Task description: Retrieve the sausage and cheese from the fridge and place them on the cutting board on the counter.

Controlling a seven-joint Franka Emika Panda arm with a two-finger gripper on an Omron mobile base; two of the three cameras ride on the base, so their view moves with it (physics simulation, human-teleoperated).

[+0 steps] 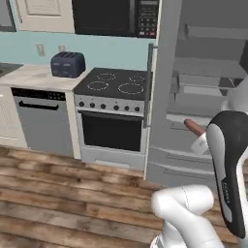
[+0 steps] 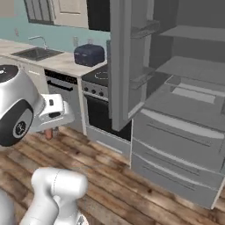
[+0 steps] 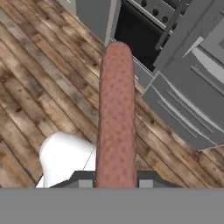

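Note:
My gripper (image 3: pixel 116 179) is shut on the sausage (image 3: pixel 116 113), a reddish-brown link that sticks out lengthwise from between the fingers. In the left base view the sausage (image 1: pixel 193 127) pokes out beside the hand, in front of the fridge (image 1: pixel 203 72). The right base view has the sausage (image 2: pixel 49 133) hanging under the hand above the wood floor. The fridge (image 2: pixel 184 105) stands open, with its left door swung out, bare grey shelves and shut bottom drawers. The beige counter (image 1: pixel 29 75) runs left of the stove. The cheese and the cutting board are out of view.
A black-topped stove with oven (image 1: pixel 114 106) stands next to the open fridge door (image 1: pixel 162 87). A dark toaster (image 1: pixel 68 64) sits on the counter above a dishwasher (image 1: pixel 41 121). A sink (image 2: pixel 37 52) lies further left. A microwave (image 1: pixel 116 17) hangs above the stove.

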